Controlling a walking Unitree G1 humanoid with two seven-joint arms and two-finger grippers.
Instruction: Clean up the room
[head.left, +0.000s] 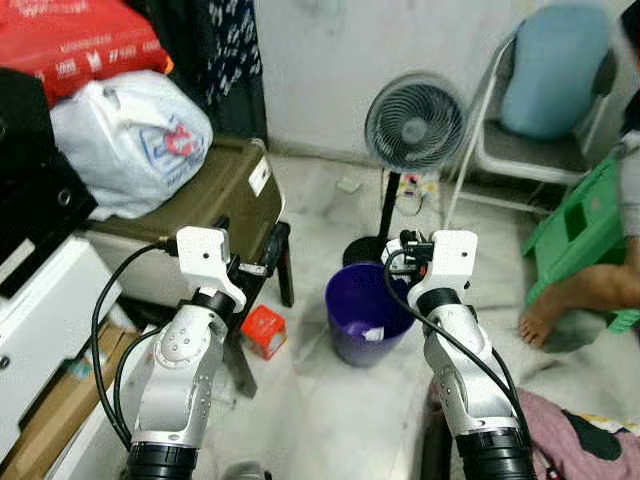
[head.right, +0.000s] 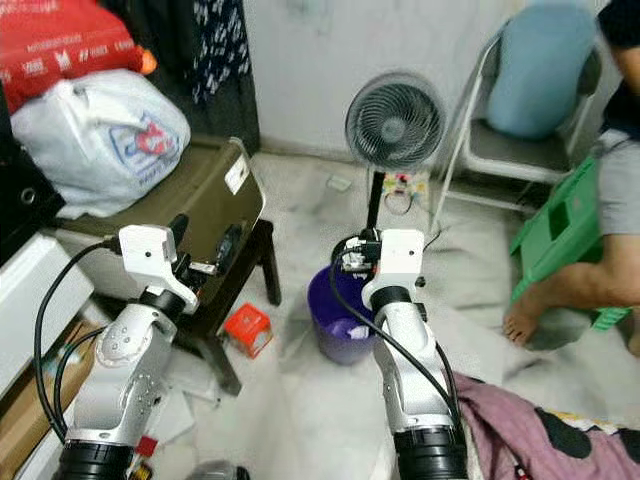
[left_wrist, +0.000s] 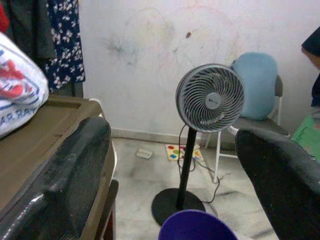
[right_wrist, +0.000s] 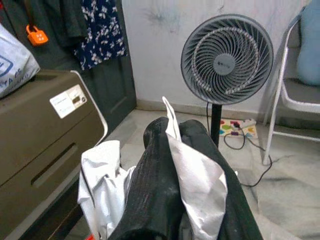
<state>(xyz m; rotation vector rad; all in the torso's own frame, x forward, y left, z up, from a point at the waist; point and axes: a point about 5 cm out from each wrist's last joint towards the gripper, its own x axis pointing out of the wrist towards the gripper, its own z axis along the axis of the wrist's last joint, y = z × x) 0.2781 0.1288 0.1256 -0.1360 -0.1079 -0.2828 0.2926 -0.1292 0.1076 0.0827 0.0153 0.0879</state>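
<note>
The right gripper (right_wrist: 170, 200) clenches crumpled white paper (right_wrist: 200, 185) above the purple bin (head.left: 368, 315). Centre over the opening before releasing. The left gripper's fingers (left_wrist: 65, 185) stand apart, empty.

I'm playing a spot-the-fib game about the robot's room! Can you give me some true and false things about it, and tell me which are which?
1. The right gripper holds crumpled white paper. True.
2. The left gripper holds a red box. False: its jaws are open with nothing between them; the small red box lies on the floor.
3. A purple bucket stands near the foot of the fan. True.
4. The fan sits on the folding chair. False: it stands on the floor beside the chair.
5. A white plastic bag rests on the olive case. True.
</note>
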